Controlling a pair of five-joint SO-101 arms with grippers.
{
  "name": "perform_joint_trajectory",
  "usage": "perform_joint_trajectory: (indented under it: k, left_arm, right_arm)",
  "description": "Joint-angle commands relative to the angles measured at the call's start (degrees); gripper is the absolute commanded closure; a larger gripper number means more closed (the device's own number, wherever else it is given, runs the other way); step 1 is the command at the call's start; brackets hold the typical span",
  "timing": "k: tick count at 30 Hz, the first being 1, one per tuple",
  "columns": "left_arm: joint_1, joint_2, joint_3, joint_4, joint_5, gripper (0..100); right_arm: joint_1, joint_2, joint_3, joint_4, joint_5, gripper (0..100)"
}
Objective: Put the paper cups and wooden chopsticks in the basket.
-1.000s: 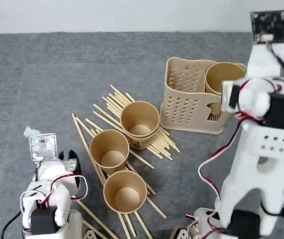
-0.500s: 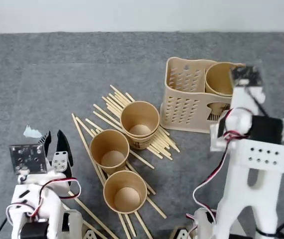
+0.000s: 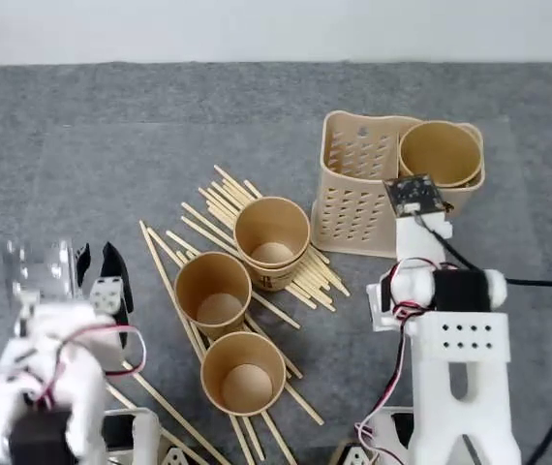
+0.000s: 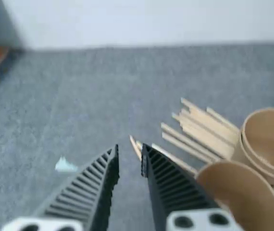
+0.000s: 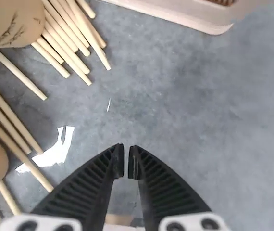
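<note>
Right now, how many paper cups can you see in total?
5. One paper cup sits in the basket; four stand among the chopsticks on the table: two nested far, one middle, one near. Nested cups may be hidden.

My right arm (image 3: 455, 368): white printed shell, with a black servo (image 3: 462, 289) set in. Below the servo, rows of small round holes (image 3: 460, 334). Beside the servo, red, black and white wires (image 3: 397, 315). Above the servo, a dark circuit board (image 3: 417, 195). My left arm (image 3: 58, 373): white too, with red wire loops (image 3: 126, 334). My left claw (image 4: 130, 153) and right claw (image 5: 124, 161): black, ribbed, saw-toothed inside, on white bases with dark screw holes (image 4: 182, 221).
</note>
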Motion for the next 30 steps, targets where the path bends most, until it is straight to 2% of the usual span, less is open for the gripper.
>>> perform_joint_trajectory:
  k: [1, 6, 10, 14, 20, 22, 26, 30]
  left_arm:
    - [0.5, 16.9, -14.3, 9.8, -0.5, 92]
    - [7.9, 31.6, -23.6, 19.4, -0.6, 92]
    - [13.9, 37.3, -24.3, 20.1, -0.3, 92]
    - [14.2, 42.0, -24.3, 20.1, -0.3, 91]
    - [14.1, 50.9, -24.2, 19.5, -0.3, 81]
    - [14.0, 53.9, -24.1, 17.8, -0.3, 81]
    - [14.2, 58.5, -22.6, 13.6, -0.4, 85]
    - [14.5, 61.3, -19.4, 8.4, -0.5, 99]
  right_arm:
    - [-0.4, -1.9, 2.8, -5.1, 0.2, 95.7]
    - [-0.4, -2.2, 9.9, -12.8, 0.2, 95.7]
    - [-0.2, -2.2, 14.9, -17.7, -4.0, 95.7]
    - [-0.4, -2.2, 17.6, -19.7, -7.0, 95.7]
    - [0.0, -2.2, 17.9, -19.7, -7.1, 95.7]
    - [0.0, -2.2, 17.9, -19.6, -7.1, 95.7]
    - [0.0, -2.2, 17.9, -19.4, -7.1, 95.7]
    - [0.0, -2.2, 17.9, -19.4, -7.1, 95.7]
